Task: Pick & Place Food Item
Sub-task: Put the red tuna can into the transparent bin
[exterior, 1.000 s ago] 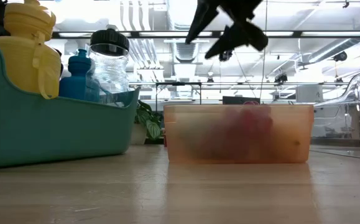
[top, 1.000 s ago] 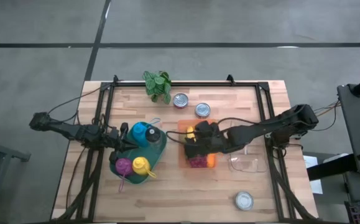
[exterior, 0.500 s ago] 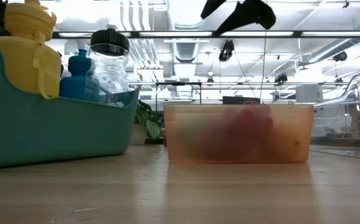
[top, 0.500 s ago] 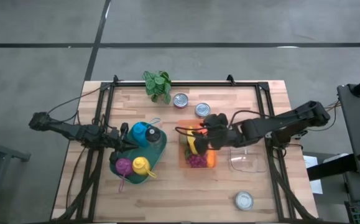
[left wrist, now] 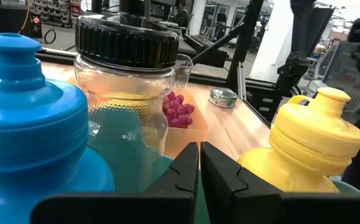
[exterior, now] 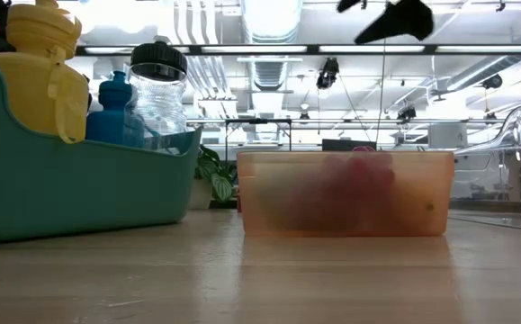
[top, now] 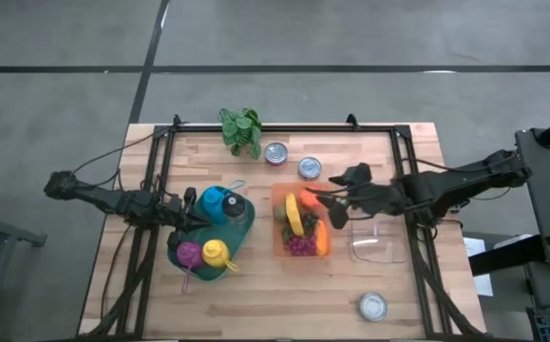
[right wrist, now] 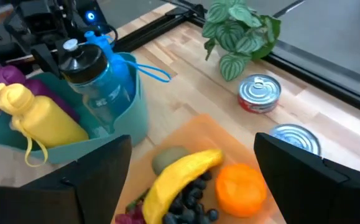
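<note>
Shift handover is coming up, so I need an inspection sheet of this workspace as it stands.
Surface: wooden table, dark frame at its edges.
Job's things: orange bin holding banana, orange, grapes.
Clutter: teal tub with bottles; plant; three cans, one nearest at; clear container.
Grippers: right gripper open and empty, raised beside the bin; left gripper shut, at the tub.
Cables: one runs along each arm, e.g..
Surroundings: grey floor; equipment at the right edge; people partly seen.
</note>
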Controlling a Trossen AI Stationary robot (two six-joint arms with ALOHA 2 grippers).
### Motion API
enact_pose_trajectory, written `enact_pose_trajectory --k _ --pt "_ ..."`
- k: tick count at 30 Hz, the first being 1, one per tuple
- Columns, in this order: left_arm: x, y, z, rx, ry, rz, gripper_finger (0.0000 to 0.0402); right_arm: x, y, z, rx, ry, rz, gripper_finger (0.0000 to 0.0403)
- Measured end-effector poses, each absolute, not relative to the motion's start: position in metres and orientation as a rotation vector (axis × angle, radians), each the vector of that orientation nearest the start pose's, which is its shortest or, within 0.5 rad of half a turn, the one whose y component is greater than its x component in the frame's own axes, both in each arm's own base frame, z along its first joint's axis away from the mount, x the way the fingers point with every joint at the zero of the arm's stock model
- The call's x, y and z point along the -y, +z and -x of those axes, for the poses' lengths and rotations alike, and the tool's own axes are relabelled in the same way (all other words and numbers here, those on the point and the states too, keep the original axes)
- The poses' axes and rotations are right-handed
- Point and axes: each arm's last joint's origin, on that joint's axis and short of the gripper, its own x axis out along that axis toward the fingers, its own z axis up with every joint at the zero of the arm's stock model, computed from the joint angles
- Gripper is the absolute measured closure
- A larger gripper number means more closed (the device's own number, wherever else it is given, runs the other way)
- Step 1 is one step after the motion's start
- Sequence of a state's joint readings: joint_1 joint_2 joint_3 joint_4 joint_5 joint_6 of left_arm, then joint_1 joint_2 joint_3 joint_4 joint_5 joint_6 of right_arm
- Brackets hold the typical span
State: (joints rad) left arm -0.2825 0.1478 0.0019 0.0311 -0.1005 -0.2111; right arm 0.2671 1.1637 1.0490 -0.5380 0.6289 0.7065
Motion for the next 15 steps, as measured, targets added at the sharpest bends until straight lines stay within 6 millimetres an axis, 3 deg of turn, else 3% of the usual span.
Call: enact_pose_trajectory --k 9,15 --pt "0.027 0.155 -0.103 -0.132 -0.169 0.188 0.0380 -0.025 0.312 -0.181 -0.359 -0.566 -0.347 0.0064" --pt "0.027 0.155 -0.103 -0.132 -0.169 0.188 0.0380 -0.016 0.313 -0.165 -0.341 -0.484 -0.273 0.0064"
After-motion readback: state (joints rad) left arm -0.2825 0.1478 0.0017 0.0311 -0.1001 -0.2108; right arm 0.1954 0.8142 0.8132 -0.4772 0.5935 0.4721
